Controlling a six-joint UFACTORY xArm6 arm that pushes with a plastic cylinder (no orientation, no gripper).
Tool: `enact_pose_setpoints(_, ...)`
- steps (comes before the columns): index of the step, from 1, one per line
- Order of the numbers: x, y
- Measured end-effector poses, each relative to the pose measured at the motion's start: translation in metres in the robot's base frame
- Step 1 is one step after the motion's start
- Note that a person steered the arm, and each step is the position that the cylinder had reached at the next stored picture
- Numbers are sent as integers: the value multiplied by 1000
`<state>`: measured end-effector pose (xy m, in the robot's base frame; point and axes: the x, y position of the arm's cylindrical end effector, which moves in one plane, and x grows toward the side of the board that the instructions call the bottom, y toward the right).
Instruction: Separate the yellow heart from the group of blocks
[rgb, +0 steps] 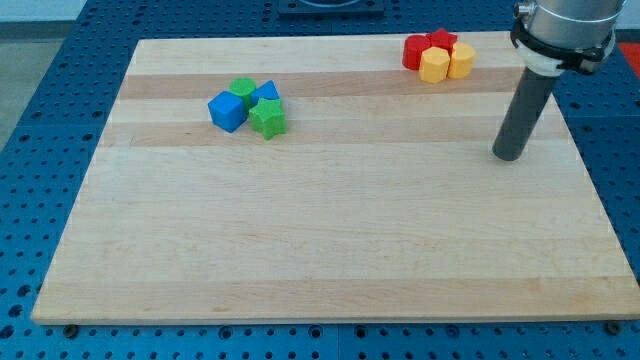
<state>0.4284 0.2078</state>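
Sitting upper-left of tool (508, 155): yellow heart (461, 60).

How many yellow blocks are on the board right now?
2, both in the top-right cluster with the red blocks: one yellow block at the cluster's bottom, another yellow block touching its right side. None looks hidden.

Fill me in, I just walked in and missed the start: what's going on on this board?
A robot arm with a rod is meant to push the yellow heart away from its cluster at the view's top right. That cluster also holds a second yellow block and two red blocks. My tip rests on the wooden board below and right of the cluster, touching nothing. A separate blue and green group sits at upper left.
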Motion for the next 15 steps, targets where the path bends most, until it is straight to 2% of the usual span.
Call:
enact_pose_setpoints(1,-3,0)
enact_pose_setpoints(2,-36,6)
enact_pose_setpoints(3,-85,34)
enact_pose_setpoints(5,-172,47)
enact_pose_setpoints(6,-195,47)
enact_pose_setpoints(7,-200,33)
enact_pose_setpoints(10,-177,-27)
enact_pose_setpoints(11,-157,-46)
enact_pose_setpoints(12,-121,-56)
enact_pose_setpoints(15,-14,-37)
